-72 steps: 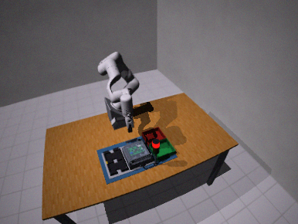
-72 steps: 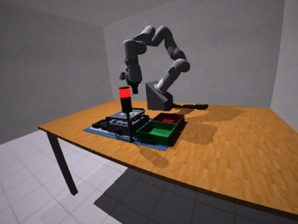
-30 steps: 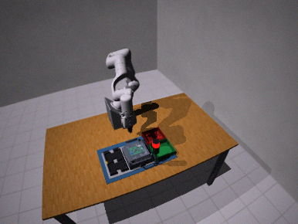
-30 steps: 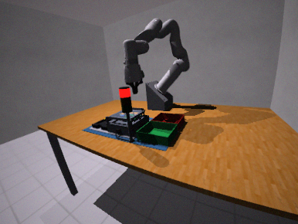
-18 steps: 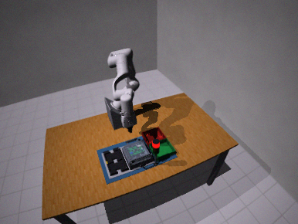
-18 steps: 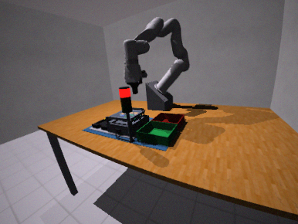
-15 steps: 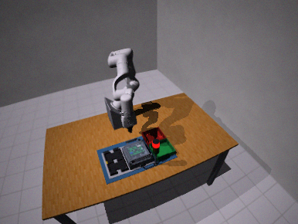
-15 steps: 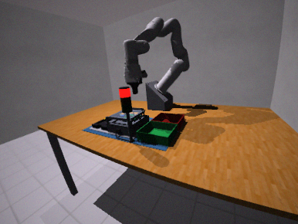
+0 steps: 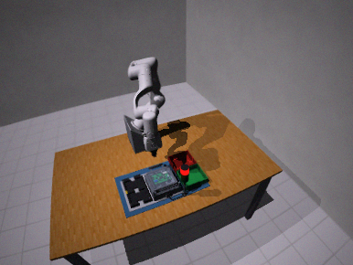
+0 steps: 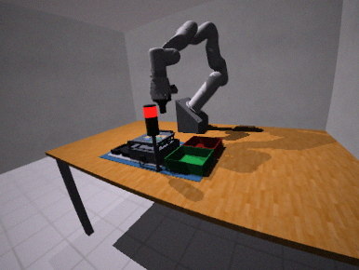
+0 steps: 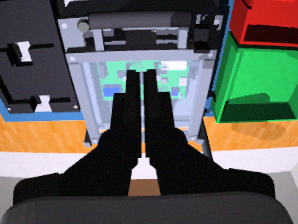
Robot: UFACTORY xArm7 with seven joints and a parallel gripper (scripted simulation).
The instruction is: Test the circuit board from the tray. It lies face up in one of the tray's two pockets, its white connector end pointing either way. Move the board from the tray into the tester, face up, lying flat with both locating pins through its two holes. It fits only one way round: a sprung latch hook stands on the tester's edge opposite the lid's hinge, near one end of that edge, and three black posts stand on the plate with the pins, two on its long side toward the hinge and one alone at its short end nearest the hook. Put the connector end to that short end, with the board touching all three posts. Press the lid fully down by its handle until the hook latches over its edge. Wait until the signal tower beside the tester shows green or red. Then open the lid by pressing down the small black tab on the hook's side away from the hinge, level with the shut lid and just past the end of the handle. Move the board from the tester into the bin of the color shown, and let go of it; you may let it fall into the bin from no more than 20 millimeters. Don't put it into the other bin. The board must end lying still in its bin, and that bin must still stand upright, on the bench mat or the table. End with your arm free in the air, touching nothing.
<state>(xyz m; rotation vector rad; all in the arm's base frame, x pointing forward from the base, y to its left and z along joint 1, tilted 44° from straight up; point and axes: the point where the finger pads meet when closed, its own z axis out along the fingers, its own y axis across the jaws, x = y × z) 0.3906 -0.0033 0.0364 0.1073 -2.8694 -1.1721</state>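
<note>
From above, the circuit board [image 9: 161, 175] lies flat in the tester [image 9: 160, 184], long axis along the blue mat's length. From the side, the signal tower [image 10: 150, 113] glows red. At the wrist, the gripper [image 11: 141, 79] hangs above the board, fully closed and empty; the connector end is unclear.

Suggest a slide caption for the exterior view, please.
Shut, empty gripper above the tester; signal tower red.
</note>
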